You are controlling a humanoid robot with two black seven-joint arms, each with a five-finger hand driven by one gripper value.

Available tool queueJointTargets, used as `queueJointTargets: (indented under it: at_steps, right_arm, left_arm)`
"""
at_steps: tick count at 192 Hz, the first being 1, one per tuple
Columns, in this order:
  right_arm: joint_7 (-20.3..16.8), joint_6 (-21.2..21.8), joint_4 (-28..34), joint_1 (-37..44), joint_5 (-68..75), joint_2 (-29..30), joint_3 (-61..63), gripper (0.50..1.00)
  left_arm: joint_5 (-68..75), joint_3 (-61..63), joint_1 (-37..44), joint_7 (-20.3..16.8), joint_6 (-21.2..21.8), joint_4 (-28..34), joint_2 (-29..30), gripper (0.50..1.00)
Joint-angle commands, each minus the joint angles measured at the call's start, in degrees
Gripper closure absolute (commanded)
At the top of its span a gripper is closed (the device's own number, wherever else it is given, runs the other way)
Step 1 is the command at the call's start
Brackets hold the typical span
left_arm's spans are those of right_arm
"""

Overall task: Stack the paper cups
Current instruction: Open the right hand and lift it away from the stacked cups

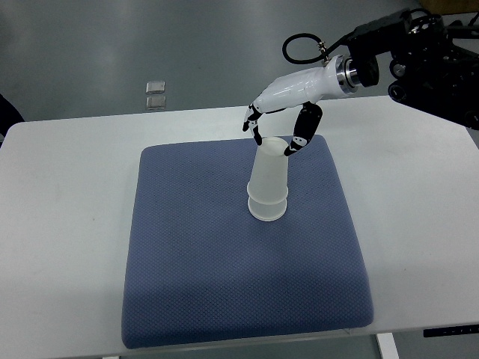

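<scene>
Two translucent white paper cups stand upside down, stacked, on the blue mat (224,284). The upper cup (271,170) is not yet fully down over the lower cup (267,209), of which only the rim band shows. My right hand (272,139) comes in from the upper right and hangs over the stack. Its thumb (299,138) presses the right side of the upper cup's top. The other fingers (254,126) curl down against the left side, so the hand holds the upper cup by its top. A black bit of the left arm shows at the left edge.
The mat lies in the middle of a white table (67,224). Two small clear squares (156,94) lie on the grey floor beyond the table's far edge. The black forearm and cable (419,60) fill the top right corner.
</scene>
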Motion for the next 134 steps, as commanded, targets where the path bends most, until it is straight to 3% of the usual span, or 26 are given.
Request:
queueJointTargets:
  at_steps: [1, 65, 100, 134]
  right_arm:
    - [0.00, 1.96, -0.03, 0.79, -0.09, -0.05, 2.37, 0.648]
    - [0.00, 1.08, -1.96, -0.27, 0.00, 0.04, 2.81, 0.619]
    - [0.00, -3.14, -10.13, -5.19, 6.24, 0.92, 4.13, 0.607]
    - [-0.09, -4.99, -18.30, -13.09, 24.78, 1.97, 9.84, 0.605]
  left_arm:
    - [0.00, 0.00, 0.00, 0.00, 0.00, 0.00, 0.00, 0.500]
    - [0.00, 0.00, 0.00, 0.00, 0.00, 0.00, 0.00, 0.500]
    - [0.00, 0.00, 0.00, 0.00, 0.00, 0.00, 0.00, 0.500]
    - [0.00, 0.00, 0.00, 0.00, 0.00, 0.00, 0.00, 0.500]
